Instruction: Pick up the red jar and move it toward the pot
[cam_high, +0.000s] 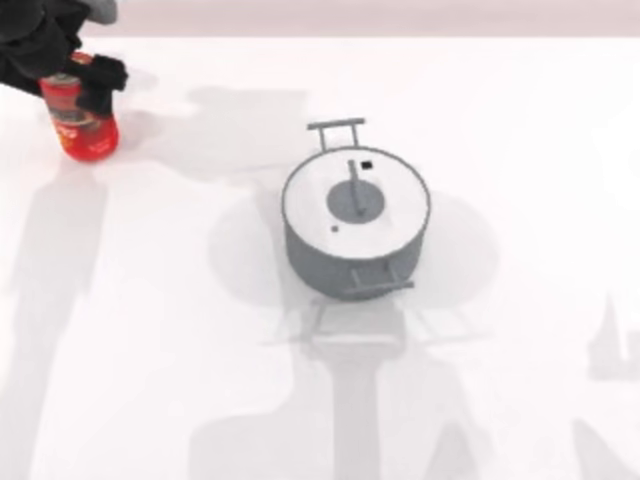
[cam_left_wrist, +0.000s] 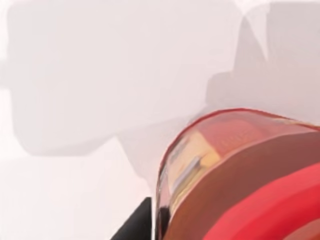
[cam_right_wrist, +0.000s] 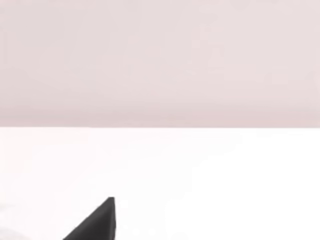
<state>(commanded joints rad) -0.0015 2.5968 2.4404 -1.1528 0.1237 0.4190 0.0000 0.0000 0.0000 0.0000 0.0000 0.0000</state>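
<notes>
One left gripper (cam_high: 88, 78) clamps the red jar (cam_high: 85, 125), well apart from the pot (cam_high: 355, 225).

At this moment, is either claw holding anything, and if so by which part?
The left claw is closed around the upper part of the red jar, near its lid, at the table's far left. The right arm is out of the top view and holds nothing visible.

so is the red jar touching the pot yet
Apart. The top view shows the red jar at the table's far left under the left gripper, with bare table between it and the pot at centre.
</notes>
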